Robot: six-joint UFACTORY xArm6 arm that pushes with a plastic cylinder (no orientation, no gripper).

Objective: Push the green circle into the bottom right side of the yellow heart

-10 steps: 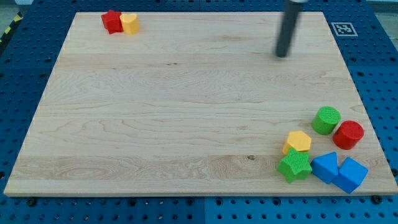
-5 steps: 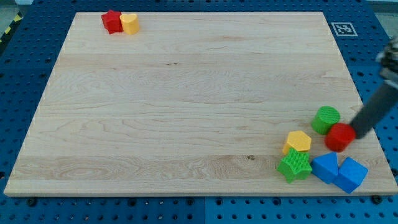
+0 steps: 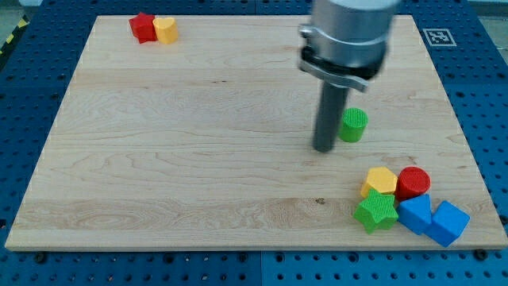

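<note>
The green circle (image 3: 353,125) lies right of the board's middle. My tip (image 3: 323,148) rests on the board just left of it and a little lower, close beside it; I cannot tell whether they touch. The yellow heart (image 3: 165,29) sits far off at the view's top left, touching a red star (image 3: 143,27) on its left.
At the bottom right a cluster: a yellow hexagon (image 3: 381,180), a red circle (image 3: 413,183), a green star (image 3: 375,212) and two blue blocks (image 3: 415,214) (image 3: 448,223). The wooden board (image 3: 198,159) lies on a blue pegboard. A marker tag (image 3: 437,36) is at the top right.
The green circle has moved up and left, away from the cluster. The red circle has shifted left against the yellow hexagon. My tip swung from the right edge to the circle's left.
</note>
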